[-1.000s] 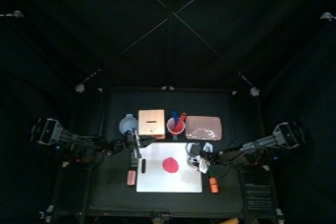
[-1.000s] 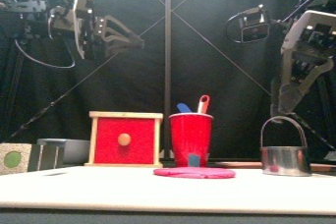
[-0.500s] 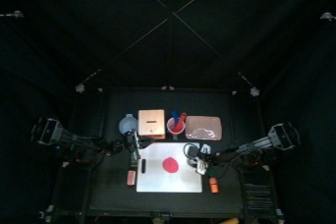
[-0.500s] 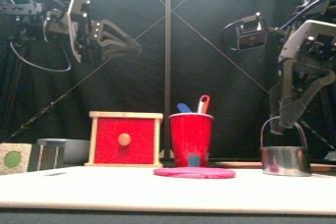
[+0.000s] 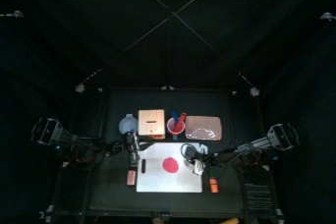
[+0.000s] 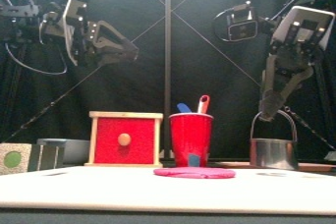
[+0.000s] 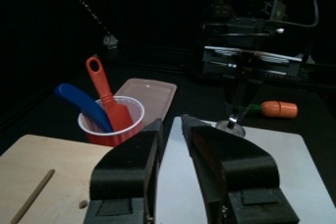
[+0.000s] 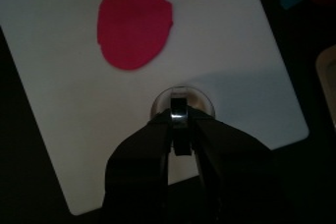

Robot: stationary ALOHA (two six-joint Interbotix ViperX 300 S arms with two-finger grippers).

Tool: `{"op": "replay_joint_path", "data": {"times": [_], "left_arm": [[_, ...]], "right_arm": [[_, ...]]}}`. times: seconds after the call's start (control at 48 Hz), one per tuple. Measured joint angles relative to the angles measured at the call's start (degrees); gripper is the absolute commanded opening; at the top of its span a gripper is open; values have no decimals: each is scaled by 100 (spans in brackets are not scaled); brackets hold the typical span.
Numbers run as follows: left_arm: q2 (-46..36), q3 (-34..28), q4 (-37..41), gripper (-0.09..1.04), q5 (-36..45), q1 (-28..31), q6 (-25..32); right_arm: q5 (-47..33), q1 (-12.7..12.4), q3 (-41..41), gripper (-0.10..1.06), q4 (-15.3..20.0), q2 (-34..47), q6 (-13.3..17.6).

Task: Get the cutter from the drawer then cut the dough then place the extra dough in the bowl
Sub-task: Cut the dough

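Observation:
The round metal cutter (image 6: 273, 152) hangs by its wire handle from my right gripper (image 6: 273, 118), which is shut on that handle. In the right wrist view the cutter's ring (image 8: 184, 94) shows just below the right gripper (image 8: 175, 120), over the white cutting board (image 8: 223, 41). It is at the board's right part, apart from the red dough disc (image 8: 137, 24). From above, the dough (image 5: 170, 164) lies in the middle of the board (image 5: 168, 184). My left gripper (image 5: 137, 145) hovers high at the board's left back corner, jaws slightly open and empty. The blue-grey bowl (image 5: 128, 124) stands at the back left.
The wooden box (image 6: 126, 140) with its red drawer front pushed in stands behind the board. The red cup (image 6: 192, 138) with two toy knives and the pink tray (image 5: 203, 127) are to its right. An orange toy (image 5: 210, 183) lies off the board's right edge.
My right gripper has come down, shut on the cutter's wire handle, lifted it slightly and carried it left over the board. The left arm has hardly moved.

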Motion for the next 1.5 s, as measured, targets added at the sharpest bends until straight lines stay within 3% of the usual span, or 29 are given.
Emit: {"op": "replay_joint_path", "data": {"times": [0.229, 0.562, 1.0, 1.229, 1.5], "left_arm": [[0, 9, -97, 69, 0, -9, 0], [62, 114, -229, 69, 9, -9, 0], [97, 237, -439, 69, 9, 0, 0], [97, 308, -545, 69, 9, -9, 0], [97, 343, -606, 69, 9, -9, 0]], "right_arm": [[9, 97, -519, 54, -132, 193, 0], [0, 114, -1380, 54, -809, 870, 0], [-387, -97, -1529, 54, -809, 1248, 0], [-378, -308, -1617, 54, -563, 1257, -246], [-44, -369, -1784, 54, 580, 1380, -1477]]}}
